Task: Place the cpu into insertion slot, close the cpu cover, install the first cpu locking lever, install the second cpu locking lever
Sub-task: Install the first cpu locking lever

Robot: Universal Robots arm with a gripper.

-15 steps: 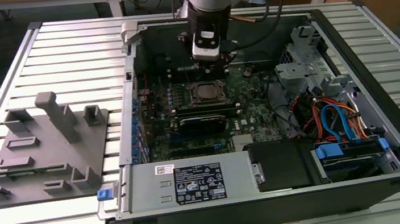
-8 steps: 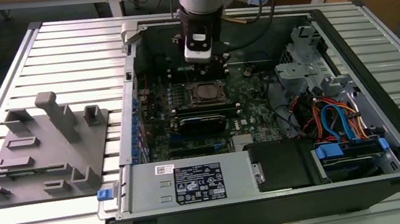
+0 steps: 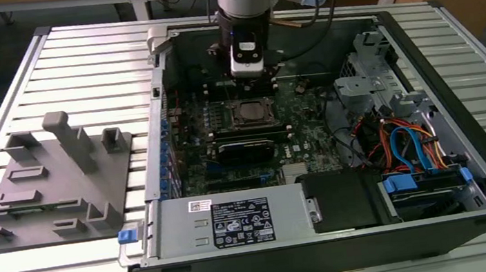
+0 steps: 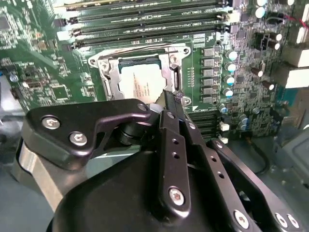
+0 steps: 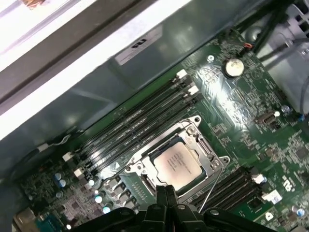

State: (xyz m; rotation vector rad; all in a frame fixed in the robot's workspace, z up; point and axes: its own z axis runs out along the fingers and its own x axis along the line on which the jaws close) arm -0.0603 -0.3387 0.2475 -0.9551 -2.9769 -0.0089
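The cpu (image 5: 177,164) (image 4: 140,82) lies flat in the insertion slot (image 3: 250,112), its silver-tan top showing. The cpu cover (image 5: 199,141) (image 4: 112,77) lies down around it as a silver frame. A thin wire locking lever (image 5: 211,189) slants out beside the socket's edge, and another wire lever (image 4: 145,50) runs along the side next to the memory slots. My gripper (image 5: 165,192) (image 4: 167,96) (image 3: 253,85) hovers just over the socket's edge, shut, with its two black fingers pressed together and nothing between them.
Long black memory slots (image 5: 140,121) flank the socket. A black card (image 3: 245,151) sits in front of it, the power supply (image 3: 226,225) nearer still. Drive cage and cables (image 3: 412,150) fill the exterior view's right. A grey fixture plate (image 3: 54,180) lies outside the case.
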